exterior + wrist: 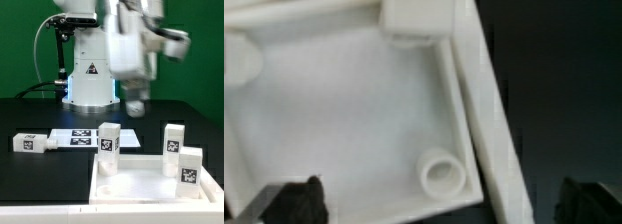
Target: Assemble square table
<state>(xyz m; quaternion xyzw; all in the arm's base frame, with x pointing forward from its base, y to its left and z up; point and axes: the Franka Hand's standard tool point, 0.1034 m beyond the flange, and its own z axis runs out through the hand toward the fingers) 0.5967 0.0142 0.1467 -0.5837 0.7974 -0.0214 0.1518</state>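
The square table top (140, 182) lies at the front of the exterior view, underside up. Three white tagged legs stand upright on it: one at the far corner on the exterior view's left (108, 144), one at the far corner on its right (174, 139), one nearer on its right (189, 168). A fourth leg (32, 143) lies loose on the black table at the exterior view's left. My gripper (134, 102) hangs above and behind the top, open and empty. The wrist view shows the top (349, 110), an empty round socket (441, 172), parts of two legs and my open gripper (446, 205).
The marker board (78, 138) lies flat between the loose leg and the table top. The white robot base (88, 78) stands at the back middle, with a black cable to the exterior view's left of it. The table surface (30, 112) is black.
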